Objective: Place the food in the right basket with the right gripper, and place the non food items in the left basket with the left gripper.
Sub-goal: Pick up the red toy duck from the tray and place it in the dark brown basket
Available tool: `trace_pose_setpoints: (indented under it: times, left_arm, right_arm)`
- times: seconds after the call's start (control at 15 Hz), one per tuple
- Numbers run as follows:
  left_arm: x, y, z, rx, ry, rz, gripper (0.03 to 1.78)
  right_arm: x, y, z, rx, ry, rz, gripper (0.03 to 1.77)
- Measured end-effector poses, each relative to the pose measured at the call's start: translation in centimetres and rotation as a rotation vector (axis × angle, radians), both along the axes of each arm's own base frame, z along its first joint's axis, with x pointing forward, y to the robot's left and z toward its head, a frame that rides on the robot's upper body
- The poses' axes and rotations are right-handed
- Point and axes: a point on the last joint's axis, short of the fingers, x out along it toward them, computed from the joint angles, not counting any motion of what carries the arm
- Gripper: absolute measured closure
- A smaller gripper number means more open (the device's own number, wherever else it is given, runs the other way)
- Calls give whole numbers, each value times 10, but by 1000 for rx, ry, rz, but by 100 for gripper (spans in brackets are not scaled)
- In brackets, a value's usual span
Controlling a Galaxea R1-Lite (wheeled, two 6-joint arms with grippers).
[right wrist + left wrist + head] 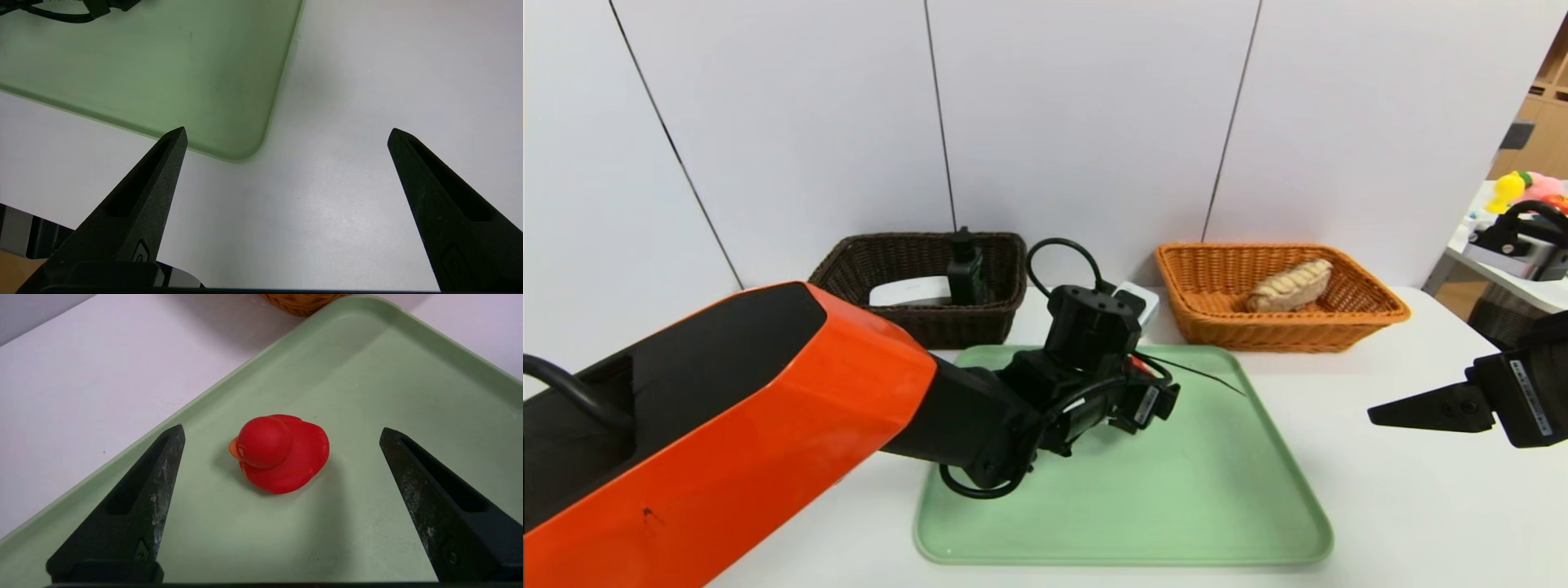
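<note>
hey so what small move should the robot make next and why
Probably lower the left hand a little, straight over the red duck, before closing: its fingers stand open on either side of the duck, which sits loose on the tray and looks like a non-food item.

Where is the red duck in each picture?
Head view: mostly hidden behind the left gripper; a bit of the red duck shows.
Left wrist view: centre, between open fingers.
Right wrist view: not in it.
Shared landmark: the green tray.
</note>
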Motion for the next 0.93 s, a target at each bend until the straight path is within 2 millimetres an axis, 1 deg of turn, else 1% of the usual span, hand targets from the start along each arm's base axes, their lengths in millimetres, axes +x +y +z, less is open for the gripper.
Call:
trace_pose_setpoints:
  times: [0.47,0.93]
  left_arm:
    - [5,0,-13,-2,35,19,12]
    - [9,-4,-21,-20,22,17,12]
  right_arm:
    - [1,0,-2,-1,10,2,10]
    - [2,1,-2,-1,9,6,10]
